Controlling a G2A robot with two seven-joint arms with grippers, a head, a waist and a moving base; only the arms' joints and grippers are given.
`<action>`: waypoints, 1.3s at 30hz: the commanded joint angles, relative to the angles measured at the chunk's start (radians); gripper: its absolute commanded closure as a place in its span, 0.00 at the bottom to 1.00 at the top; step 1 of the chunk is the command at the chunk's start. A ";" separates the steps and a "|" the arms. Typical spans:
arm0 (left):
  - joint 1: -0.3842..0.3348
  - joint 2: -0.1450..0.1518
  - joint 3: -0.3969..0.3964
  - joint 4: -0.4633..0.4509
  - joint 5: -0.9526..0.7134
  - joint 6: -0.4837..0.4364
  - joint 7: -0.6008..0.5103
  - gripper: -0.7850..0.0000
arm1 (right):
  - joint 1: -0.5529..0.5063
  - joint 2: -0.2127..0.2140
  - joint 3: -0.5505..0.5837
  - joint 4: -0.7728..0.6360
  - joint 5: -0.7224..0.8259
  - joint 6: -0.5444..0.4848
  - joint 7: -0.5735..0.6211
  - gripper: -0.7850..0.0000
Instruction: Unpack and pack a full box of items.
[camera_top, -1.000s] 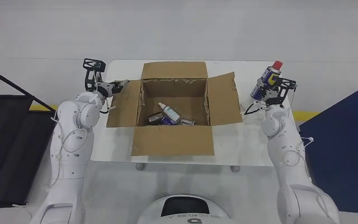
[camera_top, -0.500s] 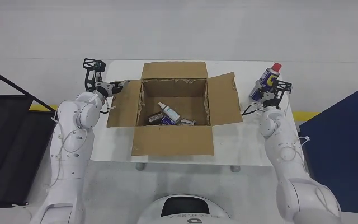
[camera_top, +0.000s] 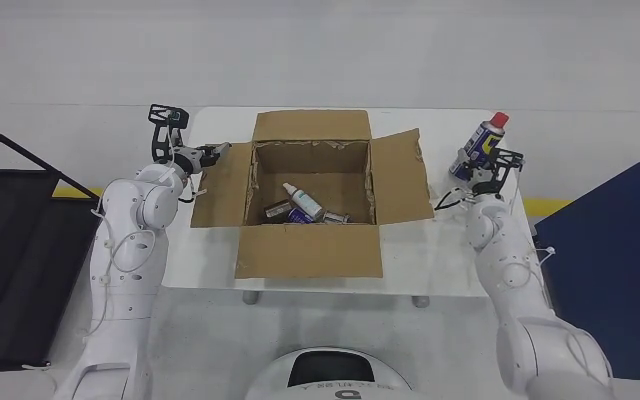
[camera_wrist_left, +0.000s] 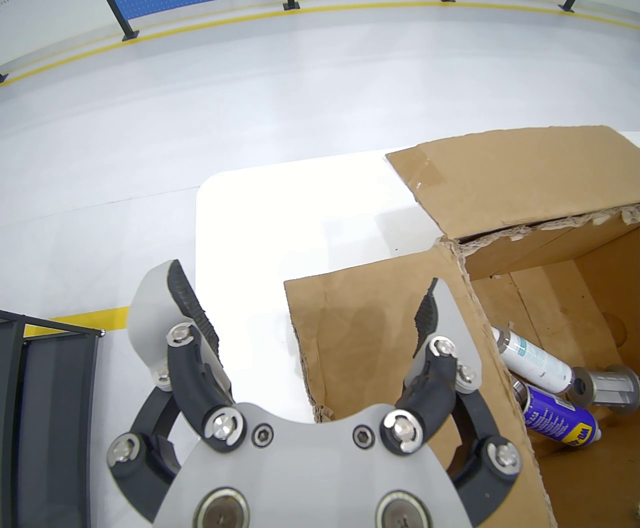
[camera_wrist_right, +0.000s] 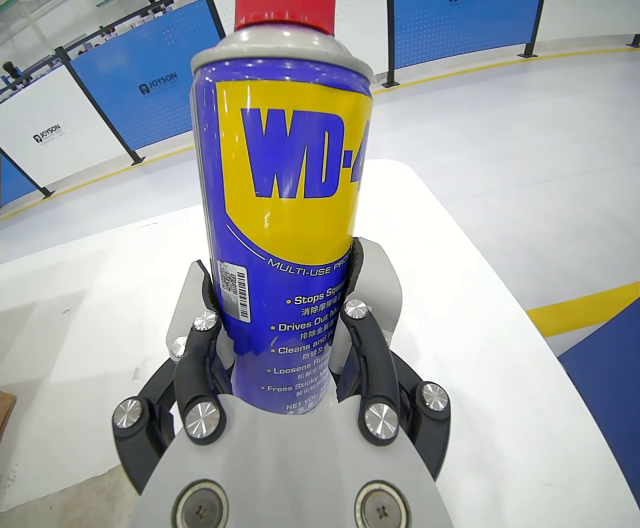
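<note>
While the right jaws pinch the blue-and-yellow spray can (camera_top: 478, 145) near upright, red cap uppermost, the left jaws hang spread over a flap of the brown cardboard box (camera_top: 312, 262).

A white counter (camera_top: 430, 255) with rounded corners lies across the middle of the top view. An open cardboard box (camera_top: 308, 252) sits at its centre, its four flaps spread outward over the surface. At the right edge a blue and yellow spray can (camera_top: 478, 150) stands upright. Whether its base touches the counter cannot be told.
</note>
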 joint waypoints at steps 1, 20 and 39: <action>0.000 0.000 0.000 0.000 0.000 0.000 0.000 0.00 | -0.005 0.002 0.000 -0.006 0.001 -0.008 0.002 1.00; 0.000 0.000 0.000 0.000 0.000 0.000 0.000 0.00 | -0.115 0.020 0.006 -0.129 0.008 -0.032 0.002 0.00; 0.000 0.000 0.000 0.000 0.000 0.000 0.000 0.00 | -0.449 0.046 0.126 -0.648 0.138 -0.122 0.007 0.00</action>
